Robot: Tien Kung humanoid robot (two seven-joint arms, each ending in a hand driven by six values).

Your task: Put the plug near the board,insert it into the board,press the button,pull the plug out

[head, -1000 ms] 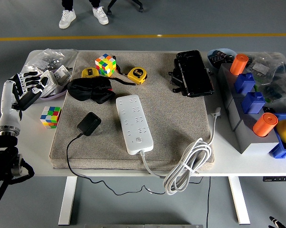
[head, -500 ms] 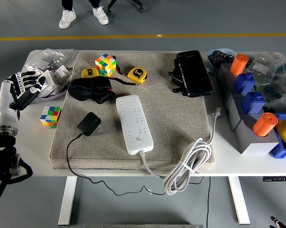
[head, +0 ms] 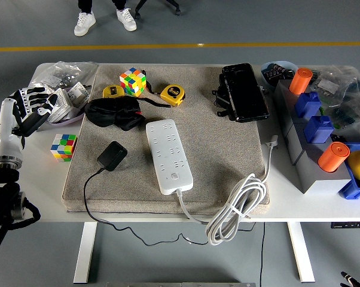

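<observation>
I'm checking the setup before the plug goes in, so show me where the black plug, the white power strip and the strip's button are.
black plug [head: 112,156], head view, middle of its body on the mat.
white power strip [head: 167,153], head view, middle of its top face.
button [head: 176,176], head view, the round switch at the strip's near end.

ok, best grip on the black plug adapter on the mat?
Probably pinch the black plug adapter across its two long sides, from above. It lies flat on the mat; its cable exits the lower-left corner, so avoid that end. The left robot hand is nearest.
</observation>
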